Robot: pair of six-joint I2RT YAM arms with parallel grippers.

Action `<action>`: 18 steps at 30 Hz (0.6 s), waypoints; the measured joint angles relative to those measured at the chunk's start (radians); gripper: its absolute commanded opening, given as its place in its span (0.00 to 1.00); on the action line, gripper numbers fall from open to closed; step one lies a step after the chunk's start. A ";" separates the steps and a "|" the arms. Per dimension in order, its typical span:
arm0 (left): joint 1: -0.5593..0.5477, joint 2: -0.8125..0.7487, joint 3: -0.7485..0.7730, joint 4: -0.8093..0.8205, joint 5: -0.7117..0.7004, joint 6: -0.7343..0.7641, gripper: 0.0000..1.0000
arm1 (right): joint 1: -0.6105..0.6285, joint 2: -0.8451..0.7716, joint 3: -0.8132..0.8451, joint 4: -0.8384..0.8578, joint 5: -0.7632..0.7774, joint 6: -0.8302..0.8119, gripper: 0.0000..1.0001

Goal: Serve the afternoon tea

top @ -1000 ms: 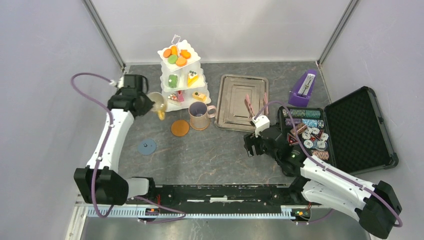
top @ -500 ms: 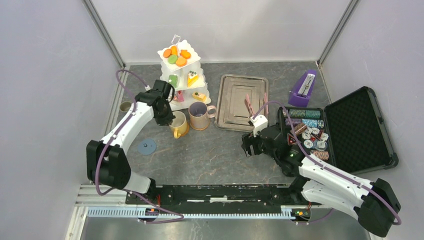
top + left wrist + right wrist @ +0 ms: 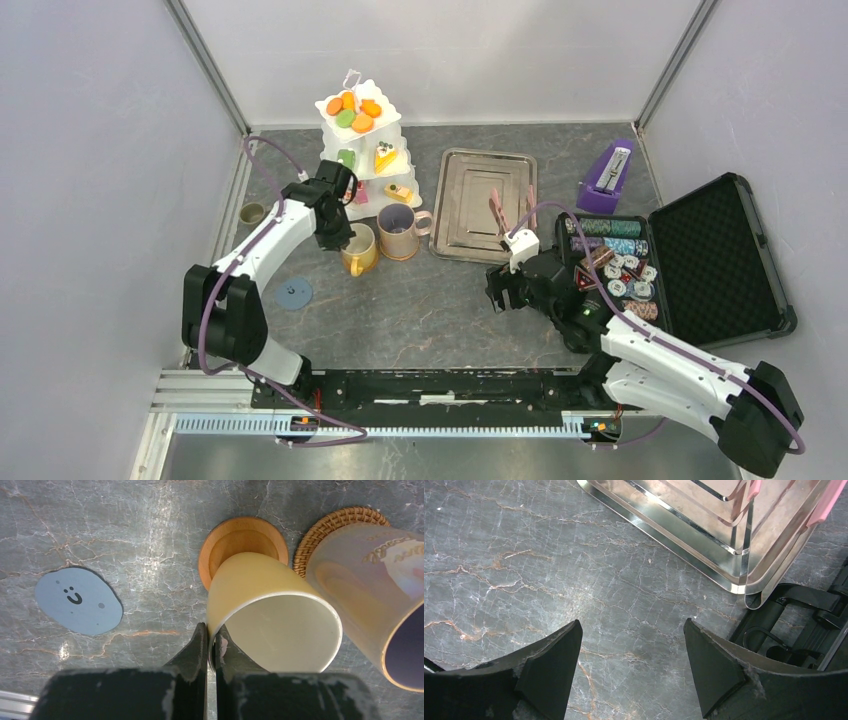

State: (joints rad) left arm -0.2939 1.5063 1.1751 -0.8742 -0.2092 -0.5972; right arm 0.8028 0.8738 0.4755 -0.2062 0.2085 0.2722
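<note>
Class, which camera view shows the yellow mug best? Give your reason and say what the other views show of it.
Left wrist: the yellow mug is close and large, with its rim pinched by the left gripper. Top external shows it small and partly hidden under that gripper. Right wrist shows none of it.

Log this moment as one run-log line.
left fingers: shut on yellow mug rim | mug position: over wooden coaster | right fingers: open, empty, near tray

A steel tray (image 3: 465, 195) lies at the back centre of the table (image 3: 420, 310), two pink pieces (image 3: 497, 212) on it. To its right stands a purple metronome (image 3: 606, 178). Nearer, an open black case (image 3: 715, 260) holds poker chips (image 3: 615, 265). A blue smiley disc (image 3: 294, 293) lies at left.
</note>
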 measured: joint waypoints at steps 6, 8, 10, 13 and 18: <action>0.000 0.027 0.000 0.013 -0.003 -0.001 0.11 | 0.000 -0.007 0.000 -0.003 0.007 0.000 0.82; 0.000 0.027 0.000 0.014 -0.009 -0.001 0.12 | 0.000 -0.008 0.000 -0.005 0.007 0.000 0.82; 0.000 0.027 0.000 0.016 -0.019 -0.001 0.12 | 0.000 -0.009 0.000 -0.005 0.009 0.000 0.82; 0.002 0.027 0.000 0.018 -0.028 -0.001 0.12 | 0.000 -0.009 0.000 -0.005 0.010 0.000 0.82; 0.012 0.035 0.000 0.023 -0.037 -0.001 0.15 | 0.000 -0.009 0.000 -0.005 0.010 0.000 0.82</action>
State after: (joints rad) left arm -0.2821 1.5410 1.1751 -0.8516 -0.2459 -0.5980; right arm 0.8028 0.8646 0.4755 -0.2115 0.2188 0.2722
